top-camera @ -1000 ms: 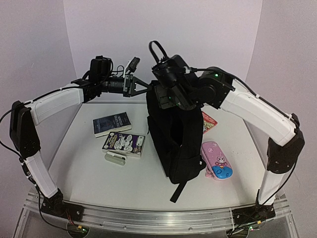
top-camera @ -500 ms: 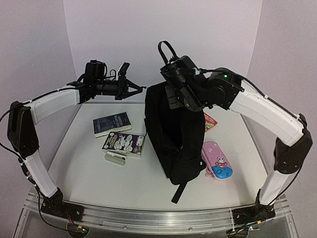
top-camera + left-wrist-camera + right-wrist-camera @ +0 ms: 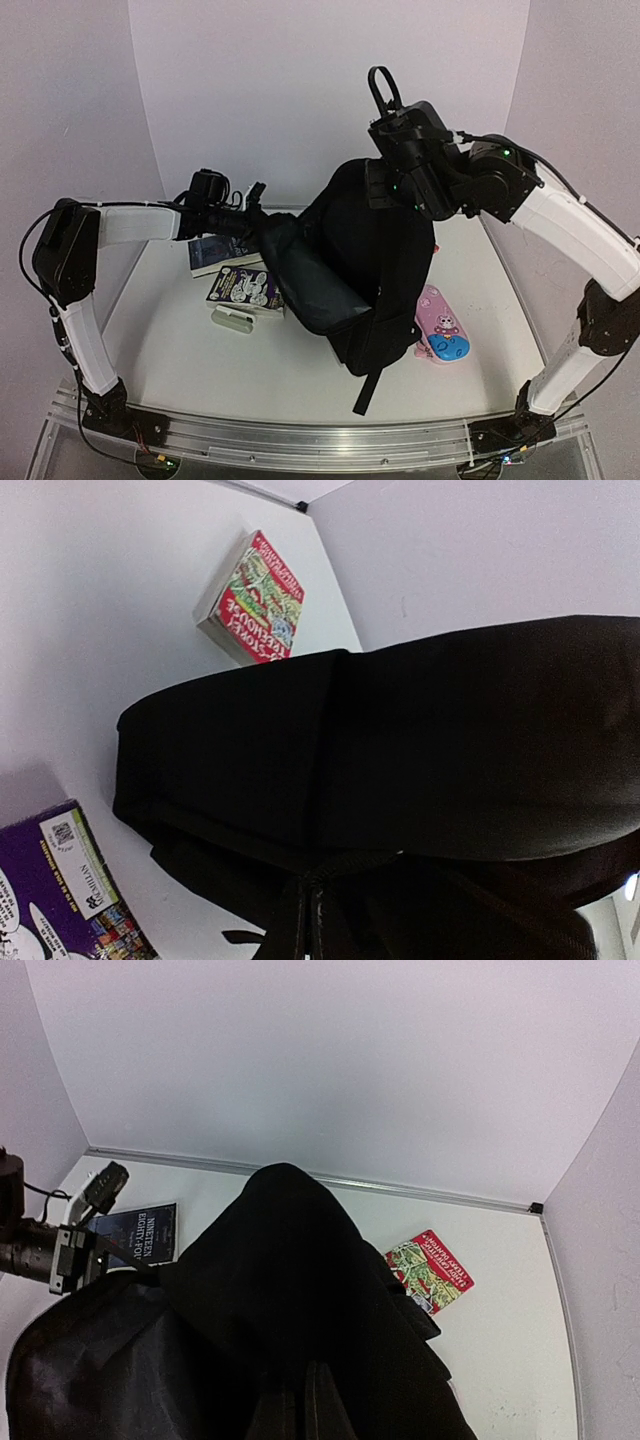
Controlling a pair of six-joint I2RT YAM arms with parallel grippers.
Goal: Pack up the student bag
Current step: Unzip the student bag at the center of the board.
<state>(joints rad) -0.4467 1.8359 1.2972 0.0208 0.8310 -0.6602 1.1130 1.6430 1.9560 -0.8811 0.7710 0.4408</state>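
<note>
Student bag [image 3: 350, 260], top pinched in closed right pincer [image 3: 374, 190], front flap gripped by clamped left pincer [image 3: 258, 222]

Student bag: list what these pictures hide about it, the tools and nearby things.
Inside the student bag: the top view looks in, but it is too dark to make out.
Fingertips of the left tool: buried in fabric in the top view; dark on dark in the left wrist view.
Fingertips of the right tool: behind its wrist in the top view; dark on dark in its wrist view.
The red book: behind the bag, top view.
</note>
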